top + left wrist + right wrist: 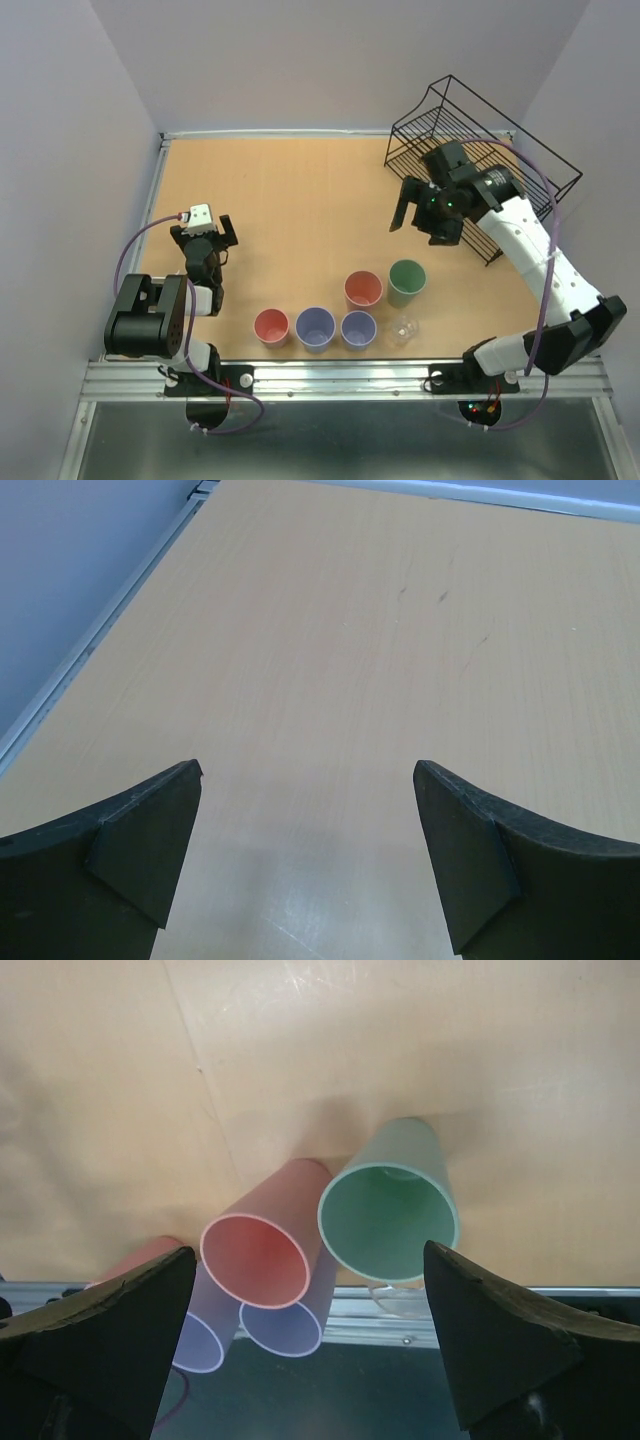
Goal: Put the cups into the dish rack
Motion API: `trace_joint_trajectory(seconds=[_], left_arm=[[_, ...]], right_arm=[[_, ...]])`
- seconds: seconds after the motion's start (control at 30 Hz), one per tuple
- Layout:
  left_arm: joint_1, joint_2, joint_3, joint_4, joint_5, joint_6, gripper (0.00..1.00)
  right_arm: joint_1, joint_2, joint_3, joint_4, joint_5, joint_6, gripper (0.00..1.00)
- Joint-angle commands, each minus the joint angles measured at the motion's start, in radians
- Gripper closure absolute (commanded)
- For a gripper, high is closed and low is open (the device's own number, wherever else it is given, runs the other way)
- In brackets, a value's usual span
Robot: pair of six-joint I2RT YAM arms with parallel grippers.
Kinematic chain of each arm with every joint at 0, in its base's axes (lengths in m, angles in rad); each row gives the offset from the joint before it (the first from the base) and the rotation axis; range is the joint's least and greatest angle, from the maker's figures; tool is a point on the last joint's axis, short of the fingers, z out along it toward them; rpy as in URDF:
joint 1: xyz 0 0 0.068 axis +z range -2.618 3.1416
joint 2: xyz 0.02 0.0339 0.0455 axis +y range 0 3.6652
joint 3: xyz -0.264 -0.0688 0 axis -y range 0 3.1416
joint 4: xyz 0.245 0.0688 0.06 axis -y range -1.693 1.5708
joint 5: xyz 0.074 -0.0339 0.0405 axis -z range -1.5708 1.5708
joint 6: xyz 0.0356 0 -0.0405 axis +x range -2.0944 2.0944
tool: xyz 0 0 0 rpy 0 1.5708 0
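Cups: all six stood mouth-up on the table (300, 200) near its front edge, none loaded; the front salmon cup (271, 326), left lavender cup (315, 327), right lavender cup (358, 328) and clear cup (403, 327) made a row, with the rear salmon cup (363, 290) and green cup (407, 281) just behind it
Dish rack: the dish rack (430, 150) sat at the far right corner, well apart from the cups, and I saw nothing in it
Right gripper: the right gripper (422, 212) hung between rack and cups with its fingers spread wide and nothing in them; its wrist view looked down into the green cup and rear salmon cup
Left gripper: the left gripper (205, 238) was parted and empty over bare table at the left, away from everything
Step in hand: I judged it the approach to a first pick, most likely the green cup
Next move: I would have had to lower the right gripper and straddle one wall of the green cup, keeping clear of the rear salmon cup just beside it
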Motion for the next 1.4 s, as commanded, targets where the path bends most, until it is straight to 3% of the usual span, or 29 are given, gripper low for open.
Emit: trace_joint_trajectory(seconds=[0.0, 0.2, 0.73, 0.8, 0.97, 1.07, 1.13, 1.17, 1.27, 1.37], left_arm=[[-0.003, -0.016, 0.015, 0.256, -0.008, 0.016, 0.01], [-0.003, -0.017, 0.015, 0.252, -0.009, 0.016, 0.01], [-0.003, -0.017, 0.015, 0.251, -0.008, 0.016, 0.01], [-0.003, -0.017, 0.017, 0.248, -0.008, 0.018, 0.01], [0.0, -0.025, 0.029, 0.214, -0.005, 0.009, 0.01], [0.0, -0.031, 0.034, 0.187, -0.002, 0.006, 0.01], [0.002, -0.036, 0.052, 0.187, 0.039, 0.032, 0.01], [0.002, -0.046, 0.072, 0.158, 0.034, 0.032, 0.01], [0.002, -0.109, 0.217, -0.2, -0.029, 0.003, 0.01], [-0.001, -0.175, 0.293, -0.269, -0.007, 0.061, 0.01]], right_arm=[[0.047, -0.039, -0.062, 0.017, 0.141, 0.083, 0.0], [0.048, -0.13, -0.24, 0.088, 0.096, 0.098, 0.04], [0.05, -0.188, -0.557, 0.266, 0.046, 0.118, 0.35], [0.048, -0.182, -0.57, 0.282, 0.044, 0.115, 0.45], [0.05, -0.176, -0.595, 0.304, 0.044, 0.103, 0.58], [0.05, -0.182, -0.606, 0.307, 0.04, 0.093, 0.73], [0.05, -0.187, -0.604, 0.304, 0.036, 0.084, 0.91], [0.05, -0.191, -0.603, 0.303, 0.035, 0.081, 0.96], [0.05, -0.204, -0.578, 0.275, 0.058, 0.073, 1.0], [0.05, -0.205, -0.531, 0.229, 0.082, 0.073, 1.0]])
